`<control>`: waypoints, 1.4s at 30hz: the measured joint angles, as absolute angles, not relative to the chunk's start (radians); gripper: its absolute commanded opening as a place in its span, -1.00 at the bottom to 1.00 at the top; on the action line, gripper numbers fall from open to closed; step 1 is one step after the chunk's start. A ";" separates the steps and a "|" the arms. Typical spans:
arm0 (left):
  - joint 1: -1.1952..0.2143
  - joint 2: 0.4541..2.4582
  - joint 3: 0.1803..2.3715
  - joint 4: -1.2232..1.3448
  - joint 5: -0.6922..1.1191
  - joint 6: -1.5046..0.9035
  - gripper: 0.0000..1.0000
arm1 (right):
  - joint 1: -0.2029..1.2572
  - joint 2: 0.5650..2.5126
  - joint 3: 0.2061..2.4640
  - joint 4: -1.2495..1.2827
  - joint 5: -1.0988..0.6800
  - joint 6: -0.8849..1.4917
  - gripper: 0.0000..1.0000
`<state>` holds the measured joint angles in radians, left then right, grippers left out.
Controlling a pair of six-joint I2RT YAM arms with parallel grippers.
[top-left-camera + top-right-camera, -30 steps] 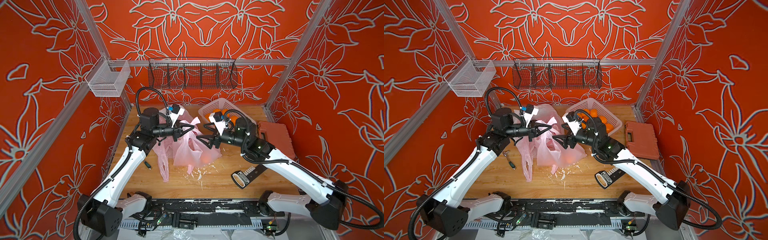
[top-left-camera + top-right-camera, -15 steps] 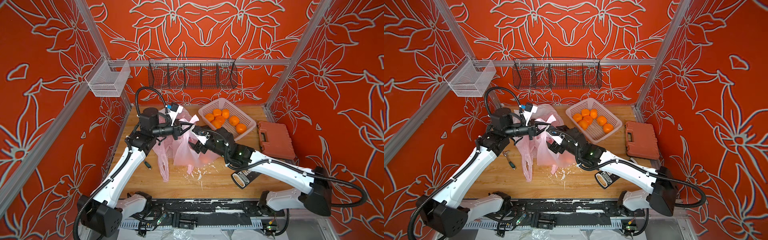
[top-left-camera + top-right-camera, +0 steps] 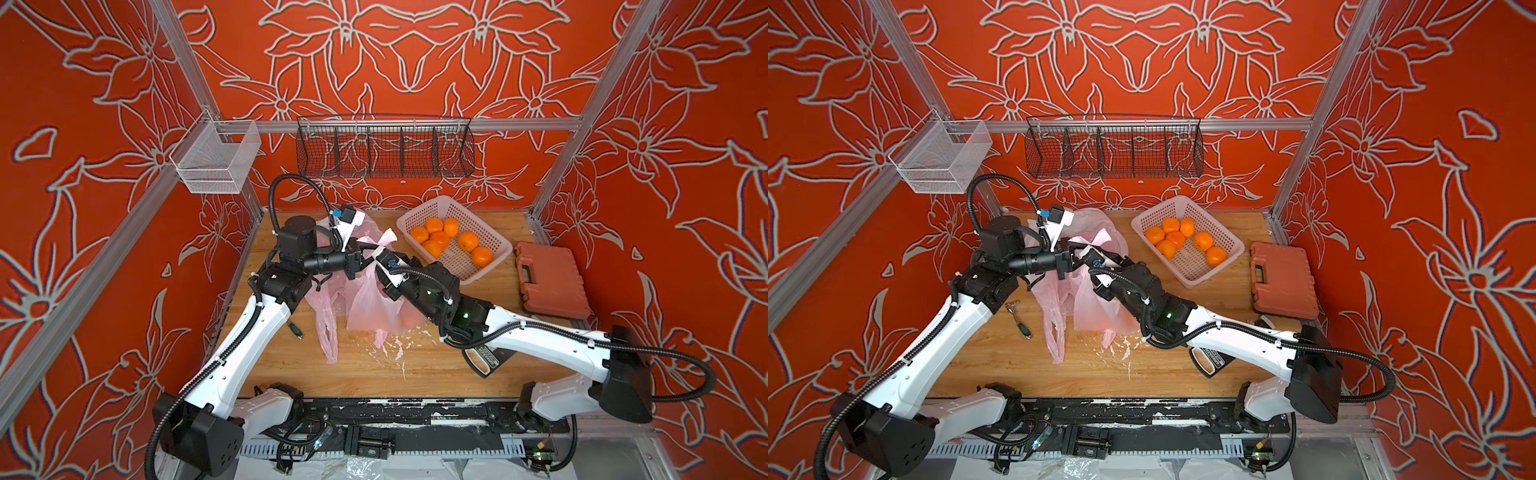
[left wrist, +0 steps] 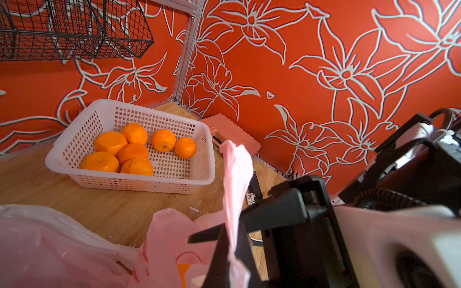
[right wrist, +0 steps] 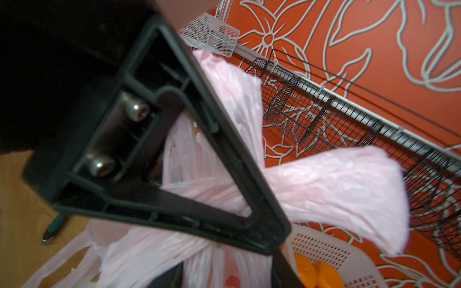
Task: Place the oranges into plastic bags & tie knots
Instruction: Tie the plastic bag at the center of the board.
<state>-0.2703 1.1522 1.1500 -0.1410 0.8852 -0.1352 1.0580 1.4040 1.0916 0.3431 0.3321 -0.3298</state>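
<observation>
Fingers [image 4: 216,259] of the left gripper [image 3: 365,254] are closed on one handle strap [image 4: 235,172] of the pink bag [image 3: 374,303]. The strap passes between them and its free end stands up above. The right gripper [image 3: 380,255] meets the left one just over the mouth of the bag, in both top views. Its fingers [image 5: 82,134] lie against the straps where these cross and twist [image 5: 219,189]. Only one finger shows clearly, so I cannot tell if they are clamped or apart. Whether the twist is a real knot, I cannot tell either.

The pink bag hangs from the held strap with its bottom on the bench [image 3: 374,374], and an orange [image 3: 409,320] shows through its thin wall. Beside it, toward the left arm, a second pink bag [image 3: 326,320] lies limp and flat. A milky white bag [image 3: 368,226] is behind the left gripper, near the back wall.

Seven oranges [image 3: 439,239] sit loose in the pale basket [image 3: 459,268] at the back right of the bench, apart from the bags. An orange tool case [image 3: 548,282] lies just beside the basket, and a small screwdriver [image 3: 296,330] lies near the left arm.
</observation>
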 measured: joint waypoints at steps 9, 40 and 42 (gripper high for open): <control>-0.274 1.127 1.144 -0.159 0.891 -0.081 -0.08 | 1.042 1.366 1.092 0.268 0.228 -0.272 -1.00; -0.274 1.095 1.129 -0.204 0.930 0.008 0.94 | 0.830 1.280 1.099 0.104 -0.461 -0.013 -1.00; -0.274 1.095 1.129 -0.204 0.933 0.006 0.94 | 0.830 1.280 1.099 0.100 -0.477 -0.013 -1.00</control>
<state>-0.2741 1.0946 1.1290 -0.2039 0.9329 0.0063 0.8303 1.2804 1.0988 0.0998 -0.4770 -0.0128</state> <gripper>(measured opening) 0.969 0.042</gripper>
